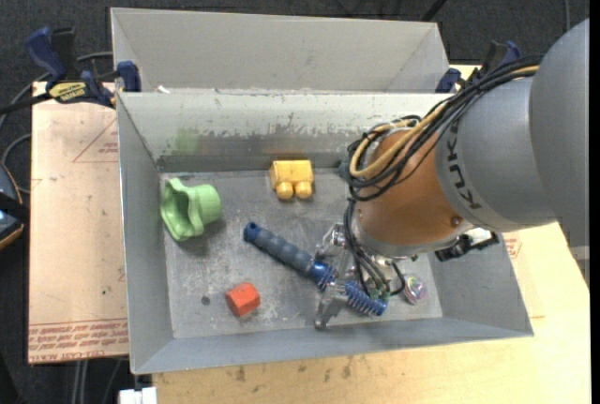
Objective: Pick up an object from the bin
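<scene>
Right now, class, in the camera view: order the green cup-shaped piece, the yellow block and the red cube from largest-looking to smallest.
1. green cup-shaped piece
2. yellow block
3. red cube
The differences look clear; none is a tie.

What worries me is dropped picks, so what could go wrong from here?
The gripper sits low around the middle of the long blue-handled tool, which lies across the middle of the bin. Taken by its middle, the tool may still tilt and slip out. The gripper is also close to the bin's front wall and might scrape it or jam the tool against it.
</scene>
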Robot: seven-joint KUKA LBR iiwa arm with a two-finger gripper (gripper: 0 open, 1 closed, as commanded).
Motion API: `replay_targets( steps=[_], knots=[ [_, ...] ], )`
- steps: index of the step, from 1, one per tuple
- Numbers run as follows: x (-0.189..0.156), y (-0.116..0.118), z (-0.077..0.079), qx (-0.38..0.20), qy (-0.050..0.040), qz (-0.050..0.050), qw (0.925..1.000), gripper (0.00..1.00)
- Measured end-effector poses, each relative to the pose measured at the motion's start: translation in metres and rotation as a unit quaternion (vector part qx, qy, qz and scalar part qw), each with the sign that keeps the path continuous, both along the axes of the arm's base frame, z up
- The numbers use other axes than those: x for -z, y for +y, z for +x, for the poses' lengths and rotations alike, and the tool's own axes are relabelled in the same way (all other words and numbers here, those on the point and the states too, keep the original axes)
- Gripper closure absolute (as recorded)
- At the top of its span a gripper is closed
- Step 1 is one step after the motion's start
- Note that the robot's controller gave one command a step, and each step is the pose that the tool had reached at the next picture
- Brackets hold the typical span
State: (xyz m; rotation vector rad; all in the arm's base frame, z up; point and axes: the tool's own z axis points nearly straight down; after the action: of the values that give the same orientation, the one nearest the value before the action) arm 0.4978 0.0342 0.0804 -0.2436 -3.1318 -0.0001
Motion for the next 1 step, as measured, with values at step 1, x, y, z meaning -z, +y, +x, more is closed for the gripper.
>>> replay_targets(
  steps=[1],
  knots=[
    [-0.0024, 0.0020, 0.0011, -0.001, -0.0018, 0.001, 1.0000, 1.00]
  ],
)
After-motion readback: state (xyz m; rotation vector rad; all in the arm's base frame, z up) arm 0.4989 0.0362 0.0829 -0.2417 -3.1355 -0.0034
